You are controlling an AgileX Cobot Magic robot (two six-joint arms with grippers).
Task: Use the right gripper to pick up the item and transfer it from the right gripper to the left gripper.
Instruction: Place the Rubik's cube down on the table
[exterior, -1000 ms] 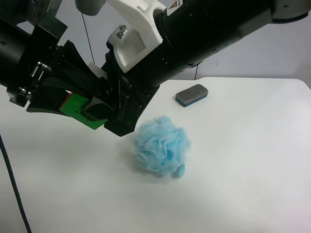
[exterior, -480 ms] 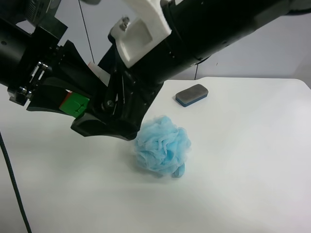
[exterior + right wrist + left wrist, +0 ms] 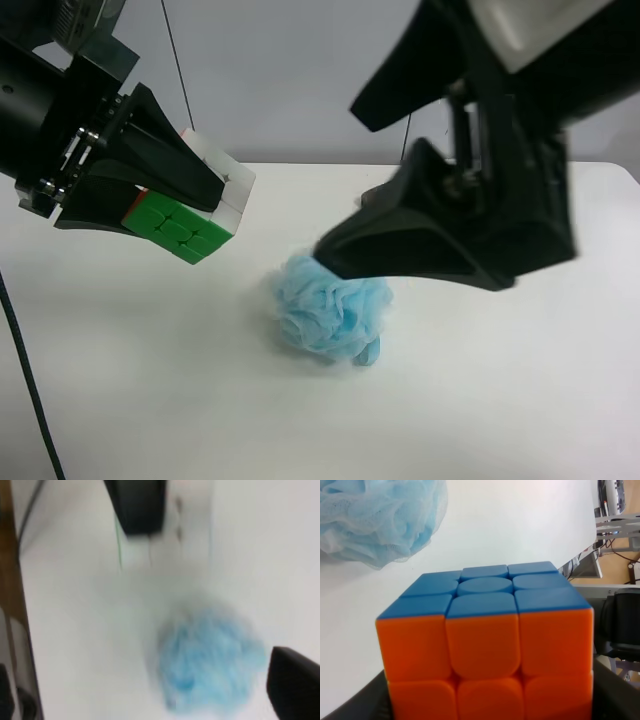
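The item (image 3: 185,226), a small puzzle cube showing green, white and red faces, hangs above the table at the exterior high view's left. My left gripper (image 3: 175,205) is shut on it. In the left wrist view the item (image 3: 485,645) fills the frame with orange and blue faces. My right gripper (image 3: 338,185) stands open at that view's right, apart from the cube, with nothing between its fingers. The blurred right wrist view shows the right gripper (image 3: 207,592) with its two black fingers (image 3: 137,505) wide apart above the table.
A fluffy light-blue bath sponge (image 3: 332,305) lies on the white table (image 3: 150,390) under the right gripper's lower finger; the sponge (image 3: 210,660) also shows in the right wrist view. A black cable (image 3: 25,380) hangs at the left edge.
The right gripper opened, let go of the cube and drew back to the right. The cube stays in the left gripper, which has not moved.
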